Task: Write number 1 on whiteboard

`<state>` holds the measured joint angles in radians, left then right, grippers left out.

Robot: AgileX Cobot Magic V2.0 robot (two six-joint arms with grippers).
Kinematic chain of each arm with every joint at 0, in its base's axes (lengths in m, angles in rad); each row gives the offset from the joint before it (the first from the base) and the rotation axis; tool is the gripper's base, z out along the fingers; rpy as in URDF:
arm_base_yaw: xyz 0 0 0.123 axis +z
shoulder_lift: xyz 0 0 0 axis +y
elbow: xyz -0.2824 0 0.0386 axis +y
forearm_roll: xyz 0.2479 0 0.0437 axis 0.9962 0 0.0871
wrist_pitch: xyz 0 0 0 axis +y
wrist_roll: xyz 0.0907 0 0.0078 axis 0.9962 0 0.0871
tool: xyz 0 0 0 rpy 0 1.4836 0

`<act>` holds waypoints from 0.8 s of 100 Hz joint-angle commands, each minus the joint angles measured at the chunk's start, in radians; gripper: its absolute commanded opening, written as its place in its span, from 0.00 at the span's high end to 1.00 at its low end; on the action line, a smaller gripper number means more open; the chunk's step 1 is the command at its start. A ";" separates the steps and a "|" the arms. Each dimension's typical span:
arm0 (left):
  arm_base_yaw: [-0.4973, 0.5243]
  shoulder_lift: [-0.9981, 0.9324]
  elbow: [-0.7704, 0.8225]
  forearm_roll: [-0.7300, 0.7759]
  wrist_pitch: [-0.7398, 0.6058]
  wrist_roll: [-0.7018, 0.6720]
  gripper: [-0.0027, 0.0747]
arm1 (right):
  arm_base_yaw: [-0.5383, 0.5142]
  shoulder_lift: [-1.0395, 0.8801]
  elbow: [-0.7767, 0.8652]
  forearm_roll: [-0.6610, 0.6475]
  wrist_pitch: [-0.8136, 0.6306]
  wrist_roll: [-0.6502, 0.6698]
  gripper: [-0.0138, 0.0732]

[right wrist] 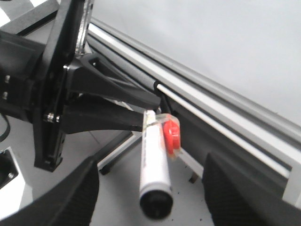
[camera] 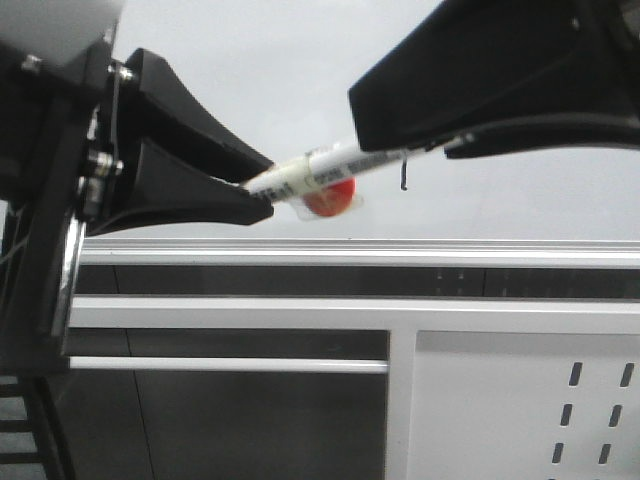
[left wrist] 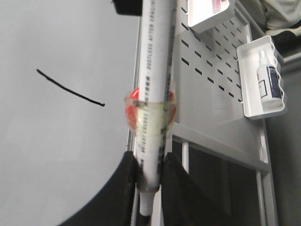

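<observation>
The whiteboard (camera: 250,60) (left wrist: 47,150) (right wrist: 211,37) fills the background above its silver rail (camera: 400,250). On it is the number 1 (camera: 403,177) (left wrist: 70,88), a thin black stroke. My left gripper (camera: 262,200) (left wrist: 149,162) is shut on the tip end of a white marker (camera: 340,168) (left wrist: 155,70) (right wrist: 155,160). A red piece (camera: 328,200) (right wrist: 171,136) is taped to the barrel. My right gripper (camera: 415,140) (right wrist: 151,181) is open. Its wide-apart fingers (right wrist: 80,193) flank the marker's black butt end without touching it.
Below the rail stands a grey perforated metal panel (camera: 520,400) (left wrist: 211,70) on a white frame. A white tray (left wrist: 248,56) hung on it holds a small bottle (left wrist: 269,80). A second tray (left wrist: 207,12) hangs further along.
</observation>
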<state>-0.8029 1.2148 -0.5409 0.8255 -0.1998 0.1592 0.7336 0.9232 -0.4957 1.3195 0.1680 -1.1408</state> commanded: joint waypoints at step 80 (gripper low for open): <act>-0.020 -0.016 0.258 -1.104 -0.731 -0.005 0.99 | -0.001 -0.420 0.012 -0.087 -0.247 -0.004 0.34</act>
<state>-0.7741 1.2148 -0.2954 -0.1607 -0.7469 0.1592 0.7336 0.5043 -0.4723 1.2442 -0.0483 -1.1408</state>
